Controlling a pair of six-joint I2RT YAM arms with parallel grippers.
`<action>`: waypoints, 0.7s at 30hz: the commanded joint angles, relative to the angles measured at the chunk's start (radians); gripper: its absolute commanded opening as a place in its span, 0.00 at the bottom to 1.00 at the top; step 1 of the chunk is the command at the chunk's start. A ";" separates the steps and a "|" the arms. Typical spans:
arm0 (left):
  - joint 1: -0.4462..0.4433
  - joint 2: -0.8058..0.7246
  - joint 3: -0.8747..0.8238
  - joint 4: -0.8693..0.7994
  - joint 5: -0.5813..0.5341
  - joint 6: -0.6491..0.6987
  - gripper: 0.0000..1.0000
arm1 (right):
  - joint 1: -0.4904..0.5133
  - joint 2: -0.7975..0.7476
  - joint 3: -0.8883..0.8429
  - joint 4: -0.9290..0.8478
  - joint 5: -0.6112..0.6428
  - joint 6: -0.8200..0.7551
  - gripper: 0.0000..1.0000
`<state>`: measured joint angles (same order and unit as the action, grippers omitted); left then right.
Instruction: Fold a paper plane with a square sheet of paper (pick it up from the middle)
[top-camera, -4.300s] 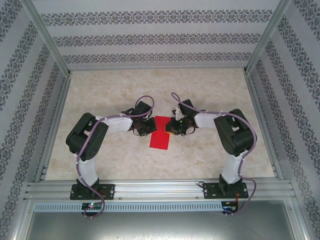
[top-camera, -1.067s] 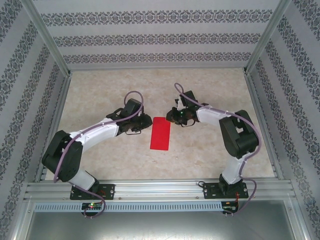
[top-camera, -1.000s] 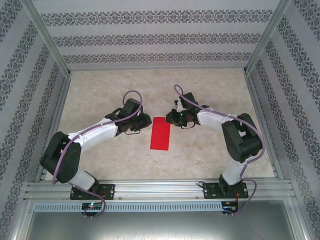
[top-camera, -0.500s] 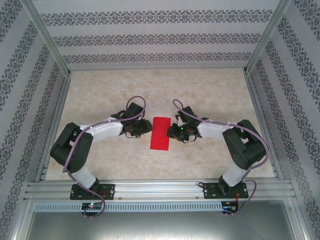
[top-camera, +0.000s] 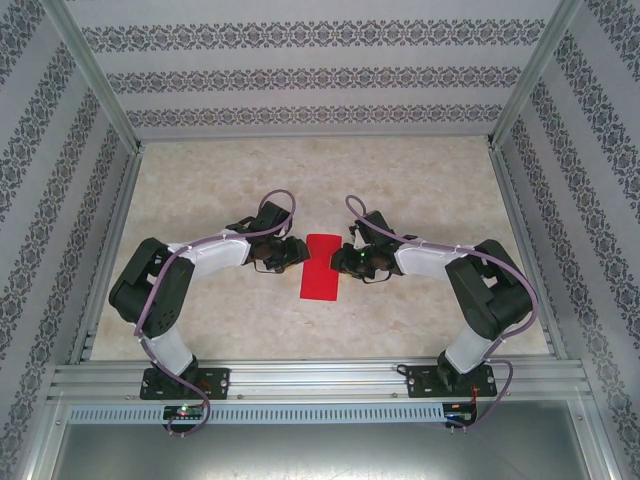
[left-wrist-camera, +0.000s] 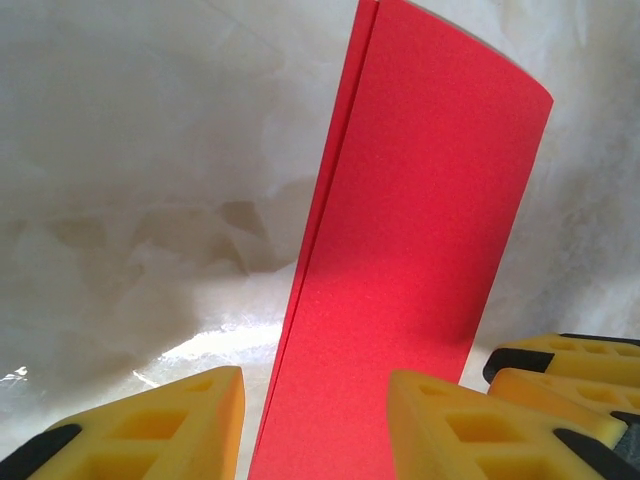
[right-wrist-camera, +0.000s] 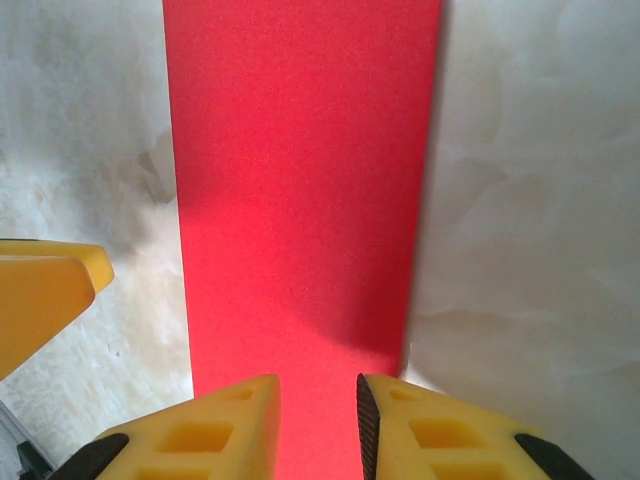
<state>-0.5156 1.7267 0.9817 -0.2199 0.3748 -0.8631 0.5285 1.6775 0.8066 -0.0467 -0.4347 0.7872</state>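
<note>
The square sheet of paper (top-camera: 320, 266) lies flat mid-table, folded in half into a narrow red rectangle. Its doubled edge runs along the left side of the paper (left-wrist-camera: 400, 250) in the left wrist view. My left gripper (top-camera: 296, 252) is at the sheet's left edge, open, with its yellow fingers (left-wrist-camera: 160, 425) on either side of the red strip. My right gripper (top-camera: 343, 259) is at the right edge, open by a narrow gap, and the paper (right-wrist-camera: 300, 180) shows under its fingertips (right-wrist-camera: 440, 430). Neither gripper has lifted the sheet. The paper plane is out of view.
The pale marbled table (top-camera: 430, 190) is fenced by metal rails (top-camera: 110, 250) and patterned walls. The right gripper's yellow fingers (left-wrist-camera: 570, 375) show beside the sheet in the left wrist view. A left gripper finger (right-wrist-camera: 45, 290) shows at the left in the right wrist view.
Both grippers came back from the sheet's far corners to its side edges. Both pairs of jaws opened a little. The paper has not moved.
</note>
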 joint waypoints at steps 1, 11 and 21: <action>0.012 0.018 0.019 -0.004 0.023 0.023 0.43 | 0.011 0.027 -0.005 0.016 -0.016 0.009 0.28; 0.012 0.040 0.020 0.008 0.050 0.024 0.43 | 0.011 0.073 -0.029 0.036 -0.011 0.012 0.28; 0.012 0.068 0.035 0.014 0.084 0.023 0.43 | 0.002 0.081 -0.053 0.041 0.001 0.010 0.28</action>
<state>-0.5148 1.7798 0.9928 -0.2169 0.4316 -0.8600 0.5270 1.7195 0.7849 0.0048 -0.4427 0.7883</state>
